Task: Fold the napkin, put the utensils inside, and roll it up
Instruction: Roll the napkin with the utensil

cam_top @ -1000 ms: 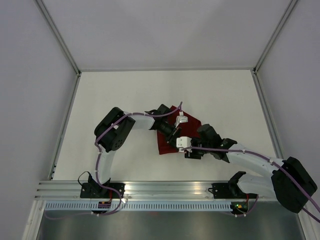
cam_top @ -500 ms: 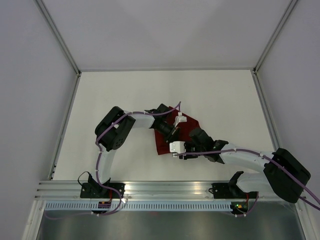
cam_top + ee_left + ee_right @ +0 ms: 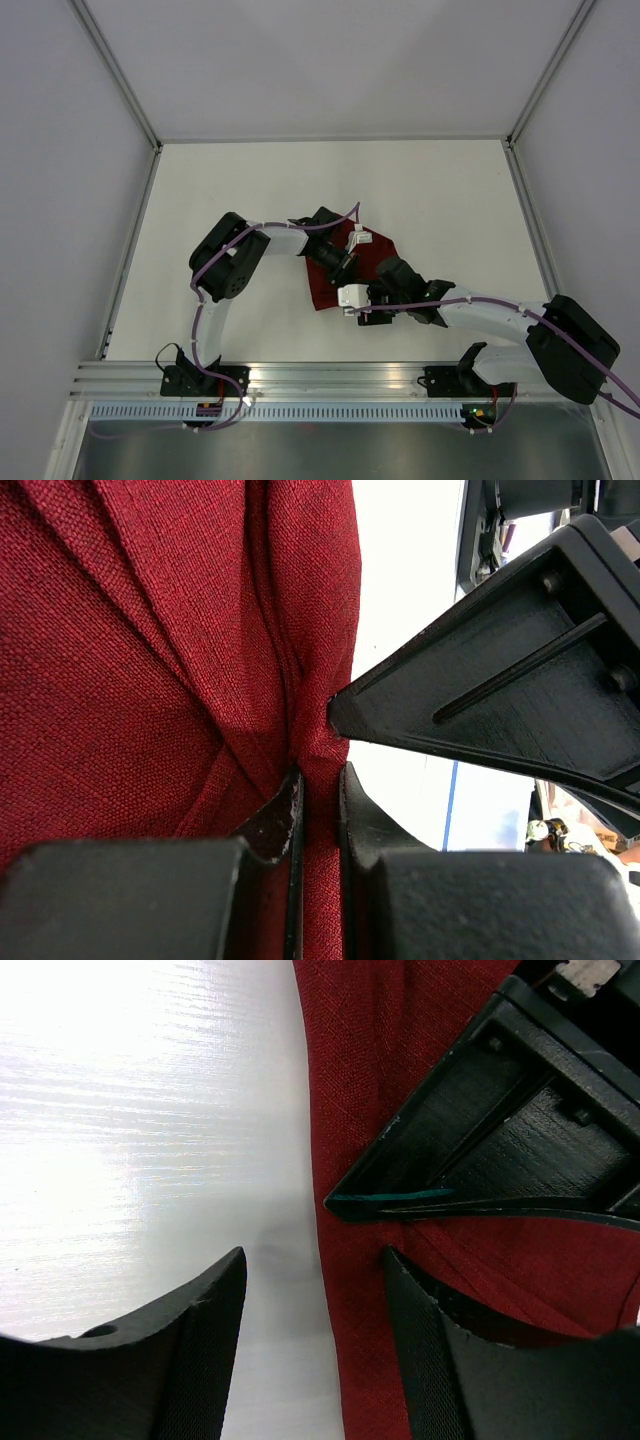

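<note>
The dark red napkin (image 3: pixel 322 286) lies rumpled mid-table, partly under both arms. My left gripper (image 3: pixel 345 267) is shut on a raised fold of the napkin (image 3: pixel 150 650), with cloth pinched between its jaws (image 3: pixel 318 782). My right gripper (image 3: pixel 366 284) is open right next to it. In the right wrist view its jaws (image 3: pixel 315 1260) straddle the napkin's edge (image 3: pixel 350 1290), one finger over bare table, the other over cloth. The left gripper's finger (image 3: pixel 480 1150) sits just ahead of it. No utensils show in any view.
The white table (image 3: pixel 250 190) is walled by grey panels on three sides. An aluminium rail (image 3: pixel 330 380) with both arm bases runs along the near edge. The right gripper's black finger (image 3: pixel 500 690) crowds the left wrist view.
My right arm has swung left and closed in on the napkin's near edge beside the left gripper. The left gripper keeps its pinch on the cloth and has barely shifted.
</note>
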### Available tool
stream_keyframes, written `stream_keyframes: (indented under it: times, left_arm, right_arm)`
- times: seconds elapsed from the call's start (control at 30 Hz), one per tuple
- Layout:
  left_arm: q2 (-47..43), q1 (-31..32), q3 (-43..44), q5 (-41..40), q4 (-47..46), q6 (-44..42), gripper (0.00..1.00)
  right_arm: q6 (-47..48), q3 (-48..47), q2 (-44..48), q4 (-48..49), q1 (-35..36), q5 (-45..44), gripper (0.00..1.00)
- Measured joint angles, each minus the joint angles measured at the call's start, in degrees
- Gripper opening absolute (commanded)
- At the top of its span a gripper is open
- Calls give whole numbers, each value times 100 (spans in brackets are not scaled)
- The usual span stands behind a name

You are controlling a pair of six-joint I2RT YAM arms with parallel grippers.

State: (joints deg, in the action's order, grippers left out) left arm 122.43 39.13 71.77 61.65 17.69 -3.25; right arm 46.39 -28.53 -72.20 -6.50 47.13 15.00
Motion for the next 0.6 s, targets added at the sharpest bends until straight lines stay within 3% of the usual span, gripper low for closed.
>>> stream_keyframes:
  times: [0.6]
  left_arm:
    - [92,2,103,76,201,-28,2]
  right_arm:
    - [57,-146,4,92,26,-317,65]
